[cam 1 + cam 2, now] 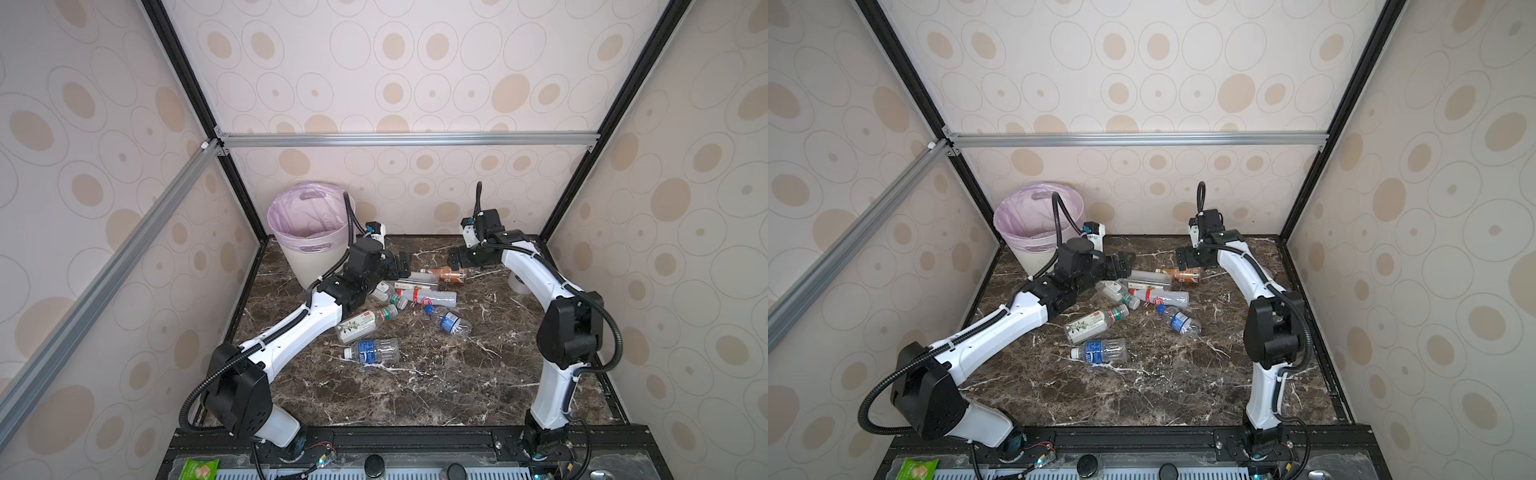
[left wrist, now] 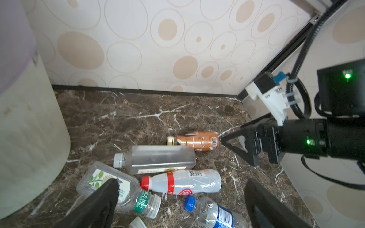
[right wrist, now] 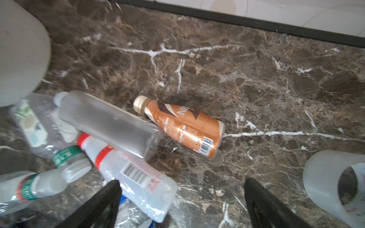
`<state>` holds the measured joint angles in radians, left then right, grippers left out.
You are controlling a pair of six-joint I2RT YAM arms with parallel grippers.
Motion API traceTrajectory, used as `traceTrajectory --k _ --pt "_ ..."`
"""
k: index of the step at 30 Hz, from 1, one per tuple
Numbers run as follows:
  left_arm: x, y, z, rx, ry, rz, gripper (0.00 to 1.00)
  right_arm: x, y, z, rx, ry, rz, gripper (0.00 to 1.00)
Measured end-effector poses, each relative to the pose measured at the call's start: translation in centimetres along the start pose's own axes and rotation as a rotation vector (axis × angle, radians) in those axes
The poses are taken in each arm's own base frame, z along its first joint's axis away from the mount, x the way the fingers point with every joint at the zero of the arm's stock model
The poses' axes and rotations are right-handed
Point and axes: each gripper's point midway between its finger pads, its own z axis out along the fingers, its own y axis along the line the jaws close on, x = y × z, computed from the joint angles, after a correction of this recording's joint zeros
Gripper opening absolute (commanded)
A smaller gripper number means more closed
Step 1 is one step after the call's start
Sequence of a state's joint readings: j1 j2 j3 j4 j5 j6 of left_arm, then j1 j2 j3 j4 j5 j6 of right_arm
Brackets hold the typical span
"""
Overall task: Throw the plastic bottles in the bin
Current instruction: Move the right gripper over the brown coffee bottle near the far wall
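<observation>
While left and right jaws gape empty, the brown bottle (image 2: 197,141) lies flat, cap toward the bin (image 2: 29,138).

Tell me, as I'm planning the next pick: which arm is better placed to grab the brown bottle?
Right, likely. The right gripper hangs open just beside the base of the brown bottle. The left gripper, also open, sits over the clear bottles, nearer the bin.

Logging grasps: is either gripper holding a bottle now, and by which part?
Nothing is held: the left gripper and right gripper both stand open; the plastic bottles lie loose.
</observation>
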<state>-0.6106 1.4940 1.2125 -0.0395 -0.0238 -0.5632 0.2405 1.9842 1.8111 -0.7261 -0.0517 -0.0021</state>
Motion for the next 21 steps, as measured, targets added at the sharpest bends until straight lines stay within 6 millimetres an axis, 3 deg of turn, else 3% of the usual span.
traceTrajectory --k 4,11,16,21 --pt "1.9 0.6 0.3 -0.004 0.027 -0.027 0.99 0.5 -1.0 2.0 0.048 0.050 -0.070 0.99" --pt "1.8 0.1 0.5 0.033 0.009 -0.064 0.99 1.0 -1.0 4.7 0.037 0.121 -0.159 0.90" --pt "1.8 -0.2 0.6 0.048 0.010 -0.071 0.99 0.8 -1.1 6.5 0.027 0.156 -0.214 0.89" --pt "2.1 -0.2 1.0 0.051 0.015 -0.072 0.99 1.8 -1.1 7.7 0.014 0.204 -0.268 0.86"
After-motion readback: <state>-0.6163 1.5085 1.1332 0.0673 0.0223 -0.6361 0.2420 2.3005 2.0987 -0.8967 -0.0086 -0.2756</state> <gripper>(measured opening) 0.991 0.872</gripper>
